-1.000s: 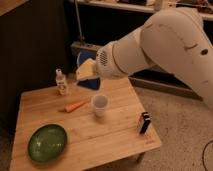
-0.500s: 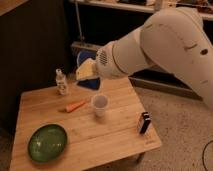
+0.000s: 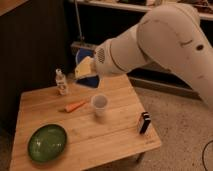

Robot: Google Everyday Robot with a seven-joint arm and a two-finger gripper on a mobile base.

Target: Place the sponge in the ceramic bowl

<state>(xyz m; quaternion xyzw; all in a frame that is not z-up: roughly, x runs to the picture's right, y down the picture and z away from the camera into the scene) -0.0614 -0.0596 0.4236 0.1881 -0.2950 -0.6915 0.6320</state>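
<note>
The sponge (image 3: 84, 66), pale yellow on its facing side, hangs in the air above the table's far side. My gripper (image 3: 90, 72) is shut on it at the end of the big white arm that reaches in from the right. The blue fingers show above and below the sponge. The ceramic bowl (image 3: 47, 142), green and glossy, sits at the near left corner of the wooden table (image 3: 115, 142), well below and to the left of the sponge.
A white cup (image 3: 100, 104) stands mid-table, almost under the sponge. An orange carrot (image 3: 75, 106) lies left of it. A small clear bottle (image 3: 61, 82) stands at the far left. A black-and-white boxy object (image 3: 144, 122) sits near the right edge. Dark shelving stands behind.
</note>
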